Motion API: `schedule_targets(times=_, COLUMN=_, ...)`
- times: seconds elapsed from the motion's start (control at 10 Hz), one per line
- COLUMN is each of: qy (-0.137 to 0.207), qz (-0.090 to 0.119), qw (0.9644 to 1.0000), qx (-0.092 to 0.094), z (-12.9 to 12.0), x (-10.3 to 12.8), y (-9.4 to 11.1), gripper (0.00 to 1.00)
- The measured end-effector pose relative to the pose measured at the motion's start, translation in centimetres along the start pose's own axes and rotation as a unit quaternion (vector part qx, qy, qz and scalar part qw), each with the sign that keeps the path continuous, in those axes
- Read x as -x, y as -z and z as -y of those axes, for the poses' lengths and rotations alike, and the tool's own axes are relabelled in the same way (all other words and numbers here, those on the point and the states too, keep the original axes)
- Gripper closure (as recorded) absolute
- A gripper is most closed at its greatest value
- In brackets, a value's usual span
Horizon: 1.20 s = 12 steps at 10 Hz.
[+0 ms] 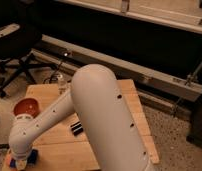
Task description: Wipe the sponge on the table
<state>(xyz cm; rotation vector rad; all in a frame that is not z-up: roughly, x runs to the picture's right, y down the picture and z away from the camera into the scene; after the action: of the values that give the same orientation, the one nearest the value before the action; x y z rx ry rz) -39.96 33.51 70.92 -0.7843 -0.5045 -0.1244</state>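
The gripper point(22, 159) is low at the near left corner of the worktop point(44, 97), pointing down from the white wrist. It is clenched, and apparently on the sponge point(14, 163), whose blue shows on either side of the gripper's tip, pressed to the wood. The sponge therefore lies straight beneath the gripper rather than off to one side. Any wiping stroke would have to run away from this corner, since the planks stretch up and to the right. The sponge's long axis cannot be read, because the wrist covers most of it and the picture's bottom edge crowds the rest. Just beyond the wrist stands a red bowl point(25, 106). A black block point(76, 129) lies farther right, half behind the bulky arm, which hides much of the worktop's middle.
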Motion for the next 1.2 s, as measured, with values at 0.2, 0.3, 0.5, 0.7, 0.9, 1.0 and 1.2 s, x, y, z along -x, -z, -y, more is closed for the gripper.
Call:
schedule_targets(times=0.2, qy=-0.006, qz=0.037, qw=0.9993, qx=-0.002, z=1.5, x=1.2, y=-0.7, gripper=0.8)
schedule_targets(times=0.3, qy=-0.01, qz=0.053, qw=0.9985, qx=-0.006, z=2.5, x=1.6, y=-0.8, gripper=0.8)
schedule_targets(times=0.5, qy=-0.01, qz=0.069, qw=0.9974, qx=-0.019, z=4.3, x=1.7, y=-0.5, gripper=0.8)
schedule_targets(times=0.7, qy=-0.009, qz=0.073, qw=0.997, qx=-0.027, z=5.6, x=1.4, y=-0.3, gripper=0.8)
schedule_targets(times=0.9, qy=-0.005, qz=0.065, qw=0.9975, qx=-0.028, z=6.5, x=0.9, y=-0.8, gripper=0.8)
schedule_targets(times=1.0, qy=-0.002, qz=0.059, qw=0.9979, qx=-0.028, z=6.8, x=0.7, y=-1.2, gripper=0.8)
schedule_targets(times=1.2, qy=-0.003, qz=0.047, qw=0.9983, qx=-0.033, z=8.1, x=0.2, y=-1.5, gripper=0.8)
